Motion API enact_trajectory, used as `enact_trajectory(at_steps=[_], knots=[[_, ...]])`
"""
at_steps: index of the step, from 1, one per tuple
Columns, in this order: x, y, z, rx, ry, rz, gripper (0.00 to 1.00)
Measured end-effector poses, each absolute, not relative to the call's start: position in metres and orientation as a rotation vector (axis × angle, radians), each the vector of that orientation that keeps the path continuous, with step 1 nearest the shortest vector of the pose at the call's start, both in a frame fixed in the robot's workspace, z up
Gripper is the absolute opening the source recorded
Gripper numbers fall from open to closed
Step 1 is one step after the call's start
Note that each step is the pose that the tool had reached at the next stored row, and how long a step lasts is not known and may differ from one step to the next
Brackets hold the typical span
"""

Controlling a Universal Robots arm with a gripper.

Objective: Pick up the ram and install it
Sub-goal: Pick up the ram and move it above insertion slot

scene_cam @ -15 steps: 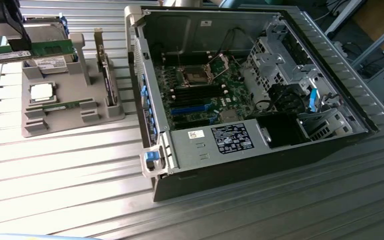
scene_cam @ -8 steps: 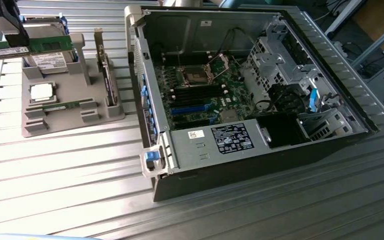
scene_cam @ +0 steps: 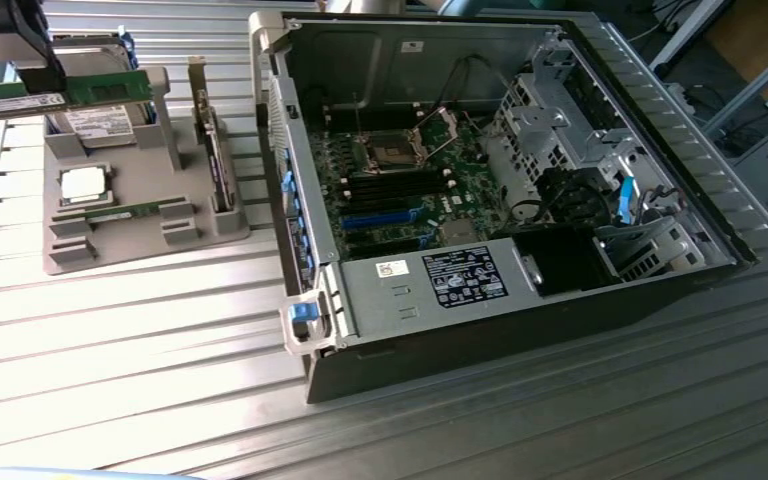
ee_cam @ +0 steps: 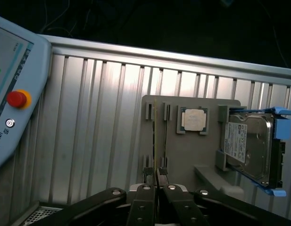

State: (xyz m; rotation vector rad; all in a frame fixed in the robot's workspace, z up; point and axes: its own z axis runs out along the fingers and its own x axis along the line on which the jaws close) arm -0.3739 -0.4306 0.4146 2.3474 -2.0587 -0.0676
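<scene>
Ram (scene_cam: 104, 93) pinched in narrowed gripper (scene_cam: 40, 88), held high outside the computer case (scene_cam: 268, 110), off its pale wall toward the exterior view's left. Long axis level, pointing roughly at that wall, seemingly in line with the black memory slots (scene_cam: 381, 188) on the case floor. Open air above the case rim; cables (scene_cam: 478, 85) and drive cage (scene_cam: 551, 105) along its far side.

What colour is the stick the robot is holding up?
Green. The ram shows best in the exterior view.
</scene>
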Motion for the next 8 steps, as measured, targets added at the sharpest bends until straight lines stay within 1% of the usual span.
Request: enact_trajectory(at_steps=[8], knots=[[-0.3633, -0.4306, 0.4145, 2.347, -2.059, -0.068, 0.13]])
